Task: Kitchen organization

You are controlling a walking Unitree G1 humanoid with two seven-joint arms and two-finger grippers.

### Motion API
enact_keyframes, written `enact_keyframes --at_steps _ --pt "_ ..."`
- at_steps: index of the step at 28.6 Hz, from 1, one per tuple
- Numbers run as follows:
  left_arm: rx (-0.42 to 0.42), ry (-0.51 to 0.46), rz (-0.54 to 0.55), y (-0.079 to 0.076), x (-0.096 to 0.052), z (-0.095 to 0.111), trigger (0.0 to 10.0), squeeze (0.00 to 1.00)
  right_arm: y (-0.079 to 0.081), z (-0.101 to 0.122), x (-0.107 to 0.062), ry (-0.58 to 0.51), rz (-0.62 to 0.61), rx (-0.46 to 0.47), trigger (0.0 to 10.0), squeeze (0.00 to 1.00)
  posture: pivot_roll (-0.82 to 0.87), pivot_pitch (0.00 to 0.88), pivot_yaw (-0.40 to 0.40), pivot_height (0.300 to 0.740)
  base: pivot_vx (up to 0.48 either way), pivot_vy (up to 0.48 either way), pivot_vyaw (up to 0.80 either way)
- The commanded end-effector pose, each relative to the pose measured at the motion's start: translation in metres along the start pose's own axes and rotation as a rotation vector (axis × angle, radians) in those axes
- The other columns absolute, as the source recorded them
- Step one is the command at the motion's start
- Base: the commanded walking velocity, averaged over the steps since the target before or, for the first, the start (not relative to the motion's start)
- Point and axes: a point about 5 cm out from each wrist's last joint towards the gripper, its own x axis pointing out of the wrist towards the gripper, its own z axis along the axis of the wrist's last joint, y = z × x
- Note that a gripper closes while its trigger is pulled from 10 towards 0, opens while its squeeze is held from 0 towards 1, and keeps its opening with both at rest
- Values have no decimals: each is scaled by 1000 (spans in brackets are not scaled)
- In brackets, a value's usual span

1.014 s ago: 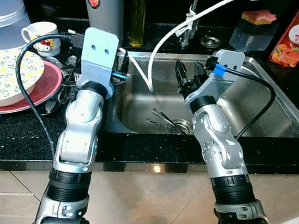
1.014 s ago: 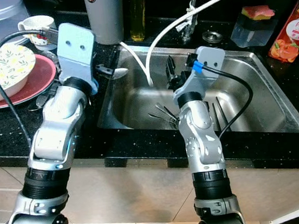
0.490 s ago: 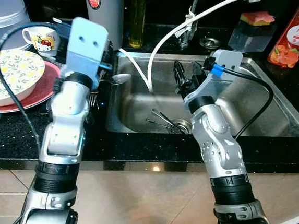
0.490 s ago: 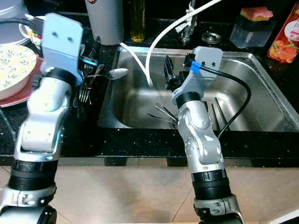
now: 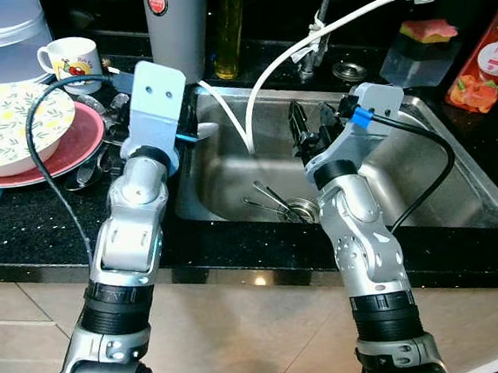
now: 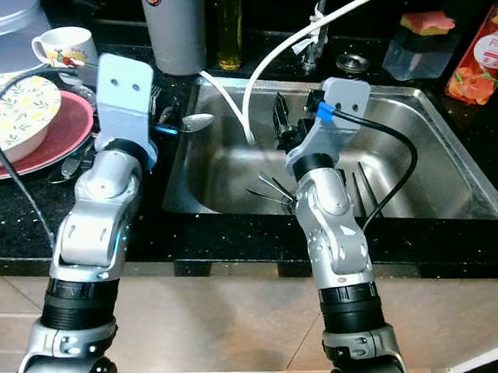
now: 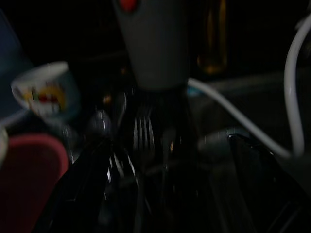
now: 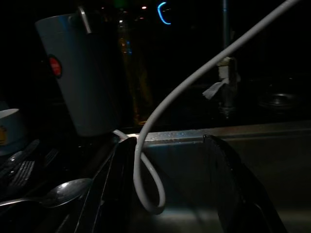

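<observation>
Sorting cutlery looks underway. Right gripper (image 8: 165,194) hangs spread wide and empty over the sink (image 5: 424,189), utensils (image 5: 272,204) at its six o'clock. Left gripper (image 7: 165,179), parted and empty, faces the fork (image 7: 142,133) at twelve; next, descend and pinch it.

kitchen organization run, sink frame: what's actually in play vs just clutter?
In play: left gripper over the counter cutlery pile; spoon at the sink's edge; utensils in the sink; right gripper above them.

Clutter: mug, bowl, oil bottle, hose.
</observation>
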Motion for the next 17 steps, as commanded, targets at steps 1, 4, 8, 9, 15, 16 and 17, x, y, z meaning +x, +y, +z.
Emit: enact_keyframes --at_steps 1,4,8,9,15,16,17 --pt "7 39 -3 -5 -3 -5 10000 0 -3 -3 -2 8 -12 -5 10000 0 254 61 -91 740 0 0 0" --pt "3 44 -13 -8 -8 -5 10000 0 -2 -4 -3 12 -7 -4 10000 0 258 62 -86 740 0 0 0" --pt "-28 89 34 -7 -13 -10 10000 0 -2 -6 -3 16 -7 -5 10000 0 258 60 -80 740 0 0 0" --pt "-35 104 48 -7 -14 -12 10000 0 -1 -5 -3 16 -7 -5 10000 0 258 61 -79 740 0 0 0" --pt "-73 176 145 3 -17 -22 10000 0 -1 -6 -3 18 -9 -4 10000 0 261 61 -77 740 0 0 0" --pt "-76 189 165 5 -17 -23 10000 0 -1 -7 -4 19 -9 -4 10000 0 260 61 -77 740 0 0 0" --pt "-112 246 162 5 -18 -30 10000 0 -2 -7 -4 20 -9 -4 10000 0 260 61 -77 740 0 0 0"
